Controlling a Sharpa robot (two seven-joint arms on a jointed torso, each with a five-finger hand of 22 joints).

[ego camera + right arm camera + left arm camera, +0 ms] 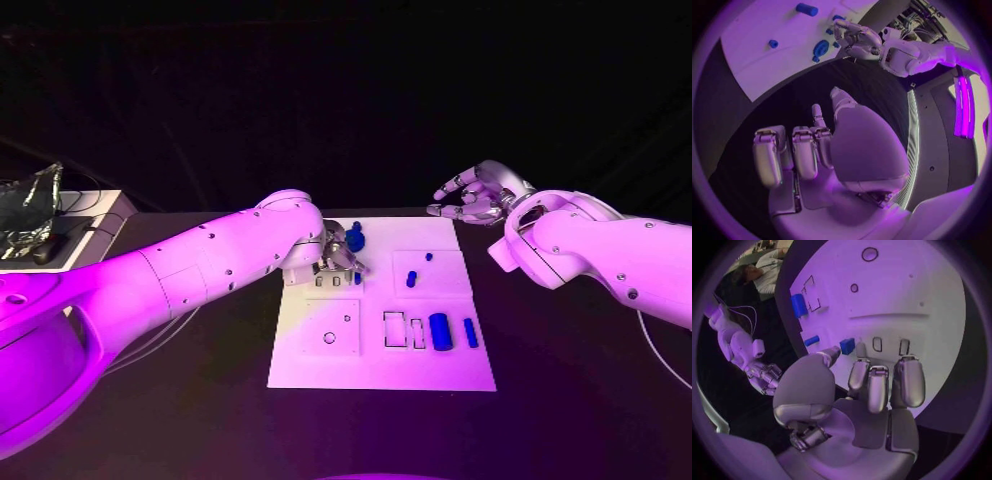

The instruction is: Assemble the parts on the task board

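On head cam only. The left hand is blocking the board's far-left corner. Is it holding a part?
Observer: No. In the left wrist view, the left hand has an empty palm and its fingers are mostly curled in over the board.
Operator: Any part near it?
Observer: A small blue block lies on the board just past the thumb tip. I can't tell if they touch.
Operator: Is the right hand carrying anything?
Observer: No. In the right wrist view, the right hand is empty and sits over the bare black table, off the board.
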